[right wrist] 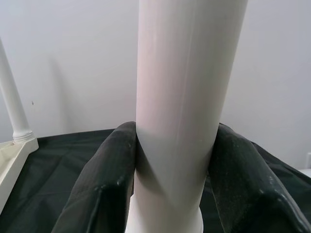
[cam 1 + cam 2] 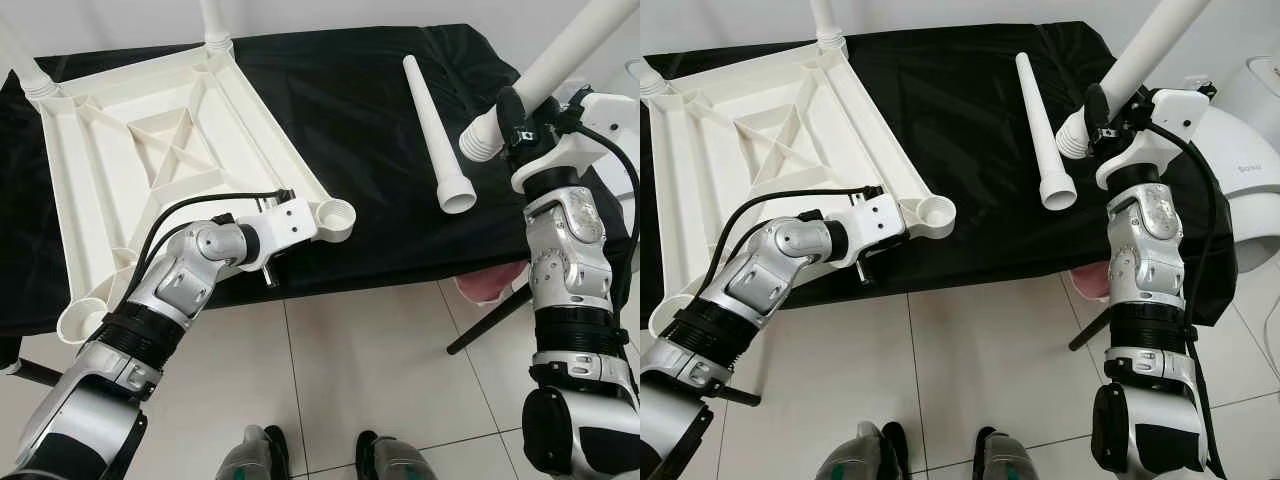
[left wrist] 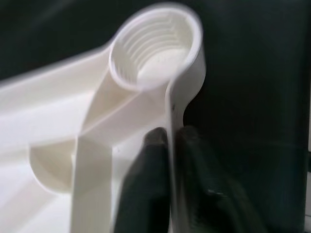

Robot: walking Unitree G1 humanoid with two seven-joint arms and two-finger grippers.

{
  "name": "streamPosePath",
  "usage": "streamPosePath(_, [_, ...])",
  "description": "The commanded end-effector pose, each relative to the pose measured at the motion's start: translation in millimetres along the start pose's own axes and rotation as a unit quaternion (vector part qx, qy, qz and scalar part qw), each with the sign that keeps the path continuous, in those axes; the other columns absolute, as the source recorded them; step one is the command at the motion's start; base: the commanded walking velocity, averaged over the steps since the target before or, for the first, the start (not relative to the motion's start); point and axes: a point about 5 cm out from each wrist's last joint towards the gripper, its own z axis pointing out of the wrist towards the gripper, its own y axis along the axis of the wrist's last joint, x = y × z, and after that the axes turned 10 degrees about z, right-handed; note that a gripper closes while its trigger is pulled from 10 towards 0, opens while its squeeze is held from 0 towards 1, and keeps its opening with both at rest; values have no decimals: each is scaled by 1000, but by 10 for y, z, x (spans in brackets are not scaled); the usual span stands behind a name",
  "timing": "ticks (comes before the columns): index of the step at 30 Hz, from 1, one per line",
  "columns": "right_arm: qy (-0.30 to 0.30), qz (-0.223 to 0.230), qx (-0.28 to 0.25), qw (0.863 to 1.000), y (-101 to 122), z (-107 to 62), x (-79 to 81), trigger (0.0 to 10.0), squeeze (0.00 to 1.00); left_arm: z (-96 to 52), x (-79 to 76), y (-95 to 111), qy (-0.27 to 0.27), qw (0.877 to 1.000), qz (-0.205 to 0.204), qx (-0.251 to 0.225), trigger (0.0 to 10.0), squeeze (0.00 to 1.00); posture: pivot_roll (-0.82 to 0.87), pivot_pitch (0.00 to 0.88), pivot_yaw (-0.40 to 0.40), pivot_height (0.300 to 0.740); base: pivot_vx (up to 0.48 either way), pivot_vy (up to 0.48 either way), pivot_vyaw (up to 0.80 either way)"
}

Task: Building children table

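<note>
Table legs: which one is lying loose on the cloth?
The leg flat on the black cloth, between tabletop and right gripper; others are screwed in or gripped.

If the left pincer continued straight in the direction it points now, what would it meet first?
Probably the threaded corner socket of the white tabletop. The left pincer already clamps the rim just before it, though depth is uncertain.

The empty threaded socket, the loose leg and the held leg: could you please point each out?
Empty threaded socket (image 3: 154,48): left wrist view, its ribbed inner wall.
Loose leg (image 2: 432,126): left eye view, mid-shaft.
Held leg (image 1: 184,92): right wrist view, shaft above the fingers.
</note>
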Motion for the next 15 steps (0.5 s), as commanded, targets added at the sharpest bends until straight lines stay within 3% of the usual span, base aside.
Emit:
streamPosePath(1, [4, 2, -4, 1000, 21, -15, 1, 10000, 0, -12, -68, -126, -15, 998, -50, 22, 10000, 1000, -90, 183, 24, 740, 0, 0, 0])
streamPosePath(3, [4, 1, -4, 1000, 23, -13, 0, 10000, 0, 2, -54, -63, -19, 997, -73, 5, 10000, 1000, -90, 186, 22, 740, 0, 0, 0])
streamPosePath(8, [5, 1, -4, 1000, 27, -8, 0, 10000, 0, -18, 32, 17, -14, 997, -75, -17, 10000, 1000, -91, 188, 20, 740, 0, 0, 0])
streamPosePath(9, [5, 1, -3, 1000, 27, -7, 1, 10000, 0, -26, 58, 33, -11, 997, -75, -21, 10000, 518, -91, 188, 20, 740, 0, 0, 0])
streamPosePath(11, [5, 1, -3, 1000, 27, -7, 1, 10000, 0, -26, 58, 33, -11, 997, -75, -21, 10000, 518, -91, 188, 20, 740, 0, 0, 0])
streamPosePath(12, [7, 2, -3, 1000, 27, -6, 5, 10000, 0, -37, 87, 51, -9, 997, -77, -25, 10000, 0, -90, 188, 18, 740, 0, 0, 0])
streamPosePath(15, [14, 6, -1, 1000, 20, 3, 25, 10000, 0, -76, 158, 116, -2, 996, -76, -37, 10000, 0, -87, 188, 17, 740, 0, 0, 0])
